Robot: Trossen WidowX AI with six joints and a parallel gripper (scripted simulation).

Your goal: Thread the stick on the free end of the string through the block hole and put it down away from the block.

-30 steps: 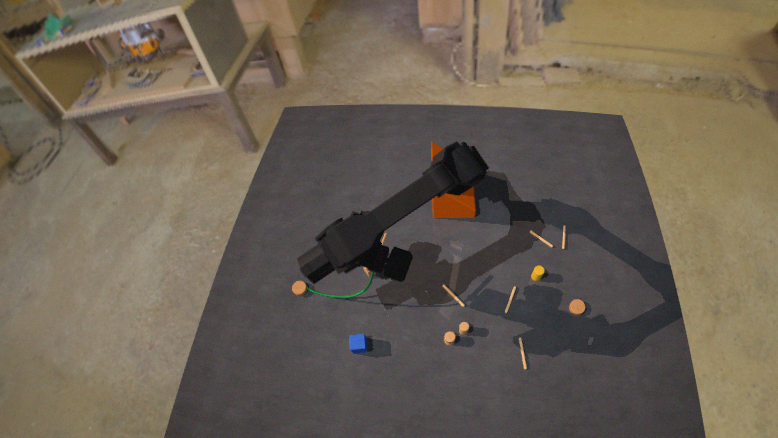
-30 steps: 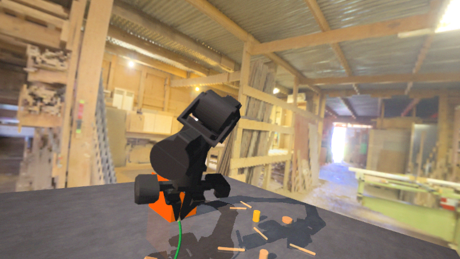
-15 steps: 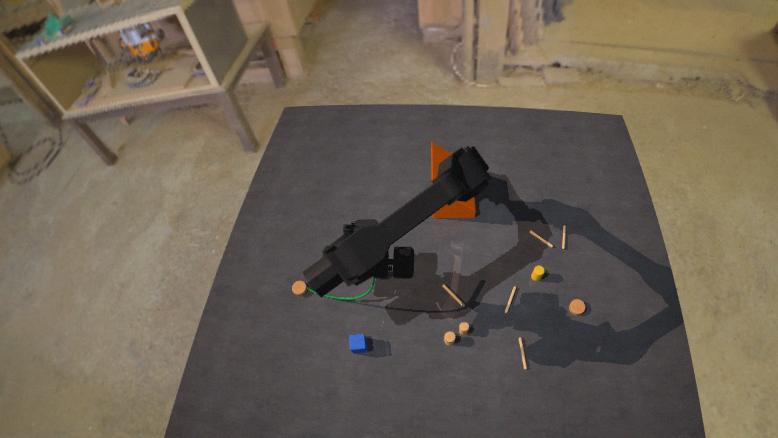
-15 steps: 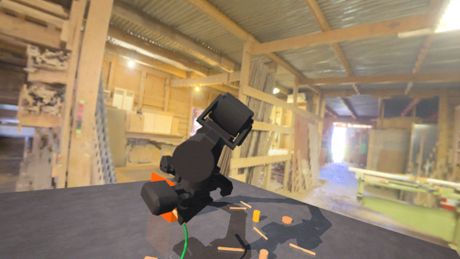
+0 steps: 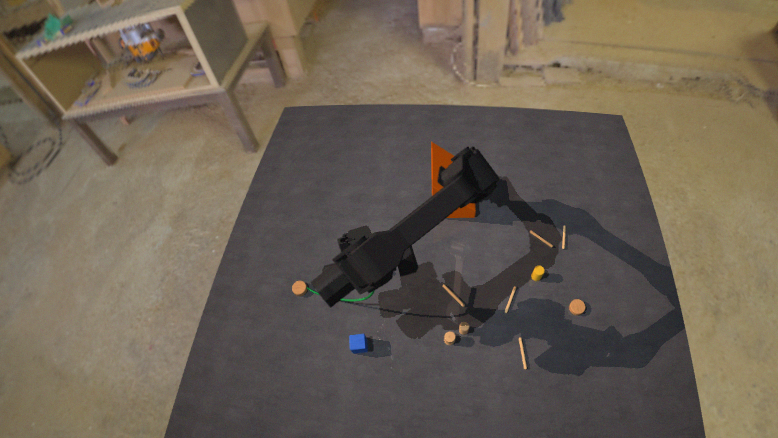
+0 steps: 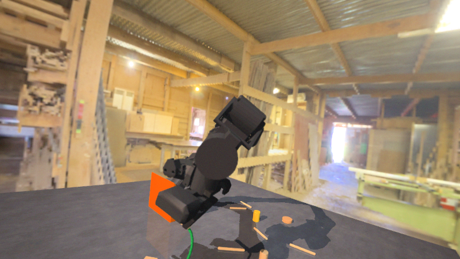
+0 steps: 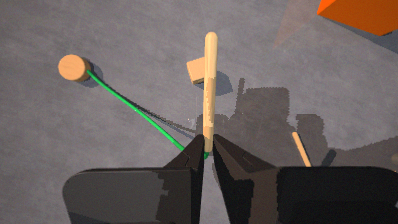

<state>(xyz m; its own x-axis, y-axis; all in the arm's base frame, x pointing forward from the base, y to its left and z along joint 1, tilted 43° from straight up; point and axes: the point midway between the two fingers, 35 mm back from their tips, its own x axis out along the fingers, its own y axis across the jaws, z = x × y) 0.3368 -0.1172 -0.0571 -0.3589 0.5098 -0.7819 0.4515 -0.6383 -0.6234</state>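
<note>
My gripper [image 7: 207,140] is shut on the string-end stick [image 7: 210,75]. It grips the stick near its string end, and the stick points away from the fingers, above the table. In the wrist view the stick passes in front of the wooden block [image 7: 195,70] and hides part of it; the hole does not show. The green string [image 5: 354,299] [image 6: 192,241] [image 7: 135,109] runs from the fingertips to the round wooden button [image 5: 298,287] [image 7: 73,68]. The arm hides the block and fingertips in the top view.
A blue cube [image 5: 357,343] stands in front of the arm. Two small wooden cylinders [image 5: 449,338] [image 5: 463,328], a yellow cylinder [image 5: 537,273] [image 6: 256,216], a wooden disc [image 5: 577,306] [image 6: 287,220] and several loose sticks lie to the right. An orange object [image 5: 438,163] [image 6: 157,190] [image 7: 362,15] stands behind.
</note>
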